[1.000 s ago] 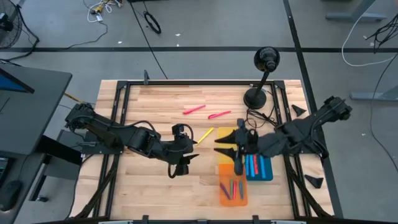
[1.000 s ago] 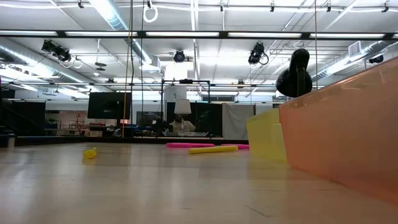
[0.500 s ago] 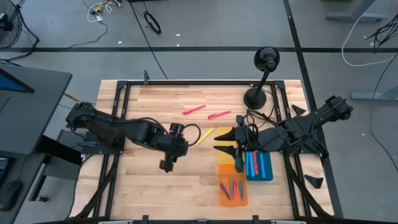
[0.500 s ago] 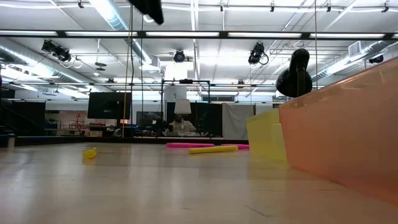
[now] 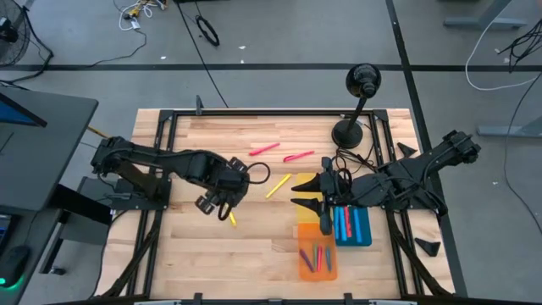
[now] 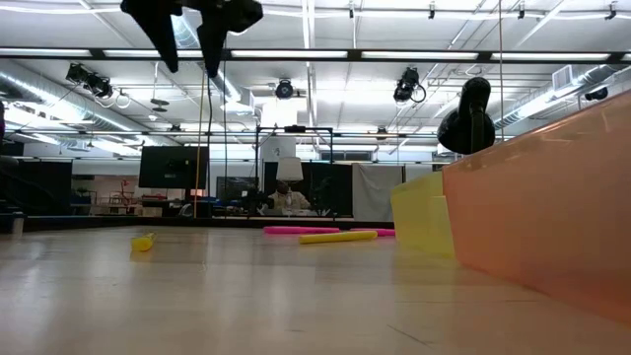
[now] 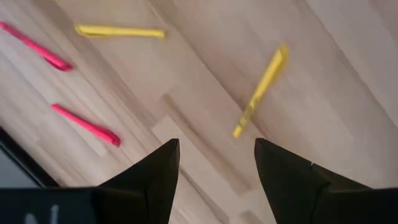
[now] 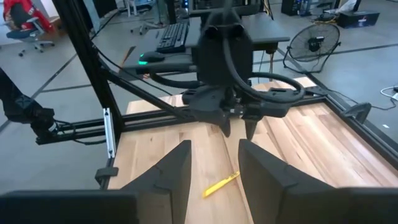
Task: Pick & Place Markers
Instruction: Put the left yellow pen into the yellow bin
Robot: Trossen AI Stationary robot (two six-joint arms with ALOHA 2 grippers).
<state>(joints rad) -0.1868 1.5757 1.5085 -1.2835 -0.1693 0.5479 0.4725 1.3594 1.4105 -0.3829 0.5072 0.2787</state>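
Four markers lie loose on the wooden table [image 5: 195,254]: two pink ones [image 5: 264,149] [image 5: 297,157] toward the far side, a yellow one [image 5: 278,185] in the middle and another yellow one [image 5: 230,219] nearer. My left gripper [image 5: 213,202] [image 7: 217,146] hangs open above the table, pointing down, just left of the nearer yellow marker [image 7: 261,90] and touching nothing. My right gripper [image 5: 296,196] [image 8: 214,158] waits open and raised over the yellow tray [image 5: 307,227], nothing between its fingers.
An orange tray [image 5: 318,269] holding several markers sits near the front edge. A blue tray [image 5: 362,229] with more stands to its right. A black desk lamp [image 5: 349,131] stands at the back right. Bare wood lies left and in front of the left gripper.
My left gripper has swung toward the table's left and a little toward its far edge, sunk slightly, tipped from slanting to pointing nearly straight down and rolled about its axis. The nearer yellow marker it had hidden from above now shows. No marker has moved.
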